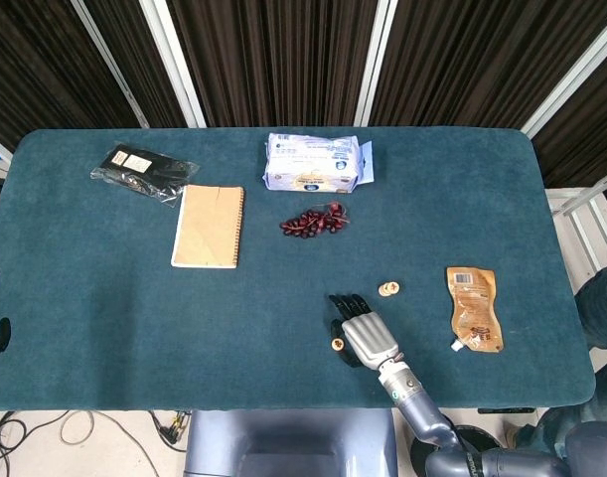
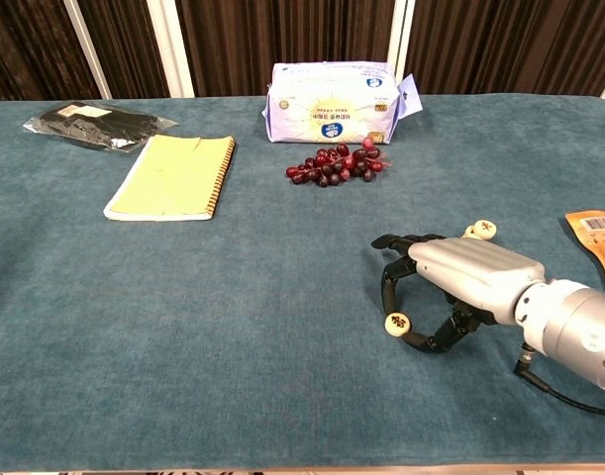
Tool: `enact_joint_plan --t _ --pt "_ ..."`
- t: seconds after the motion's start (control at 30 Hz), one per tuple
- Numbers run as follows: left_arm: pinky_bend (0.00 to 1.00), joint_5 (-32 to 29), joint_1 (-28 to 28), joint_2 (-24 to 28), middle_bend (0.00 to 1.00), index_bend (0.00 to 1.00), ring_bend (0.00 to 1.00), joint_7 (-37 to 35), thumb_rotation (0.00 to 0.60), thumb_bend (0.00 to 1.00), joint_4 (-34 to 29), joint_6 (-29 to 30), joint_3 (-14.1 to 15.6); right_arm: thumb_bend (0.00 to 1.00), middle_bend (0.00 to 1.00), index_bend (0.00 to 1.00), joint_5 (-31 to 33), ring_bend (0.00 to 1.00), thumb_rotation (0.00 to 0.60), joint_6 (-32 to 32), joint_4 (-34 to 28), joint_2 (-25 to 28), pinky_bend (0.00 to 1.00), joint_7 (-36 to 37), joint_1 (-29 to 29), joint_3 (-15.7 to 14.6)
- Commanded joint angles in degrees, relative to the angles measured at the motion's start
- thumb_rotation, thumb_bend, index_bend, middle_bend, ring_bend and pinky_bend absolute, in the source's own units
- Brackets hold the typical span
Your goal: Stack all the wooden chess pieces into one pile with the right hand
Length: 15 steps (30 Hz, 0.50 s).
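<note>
Chest view showed the right hand (image 2: 451, 282) low over the table (image 2: 233, 317), palm down, fingers (image 2: 391, 267) curled forward and apart, thumb hooked underneath. One chess piece (image 2: 397, 323) lay flat on the cloth just at the hand's near-left side, between the thumb tip and the fingertips; whether either touched it could not be told, so a grip on it was unclear. A second piece (image 2: 481, 230) sat just behind the hand, partly hidden by its back. From the head view the same hand (image 1: 366, 334) had the first piece (image 1: 337, 344) at its left edge and the second (image 1: 387, 289) a little ahead and to the right. Further right of the hand lay a brown pouch (image 1: 473, 307). Well ahead of it were grapes (image 1: 314, 221), a tissue pack (image 1: 314, 163), a notebook (image 1: 209, 226) and a black packet (image 1: 142, 171) off to the far left. The left hand was seen only by its fingers, at the left edge of the head view.
</note>
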Motion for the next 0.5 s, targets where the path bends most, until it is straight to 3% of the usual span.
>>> enact_joint_plan --t 0.03,0.5 --pt "0.00 0.0 0.0 0.0 0.00 0.14 0.00 0.0 0.600 0.49 0.0 0.0 0.0 0.41 0.00 0.48 0.1 0.00 0.600 -0.1 -0.1 0.1 0.00 -0.1 0.0 0.1" --pt "0.00 0.0 0.0 0.0 0.00 0.14 0.00 -0.1 0.600 0.49 0.0 -0.1 0.0 0.41 0.00 0.53 0.3 0.00 0.600 -0.5 -0.1 -0.2 0.00 -0.4 0.0 0.1"
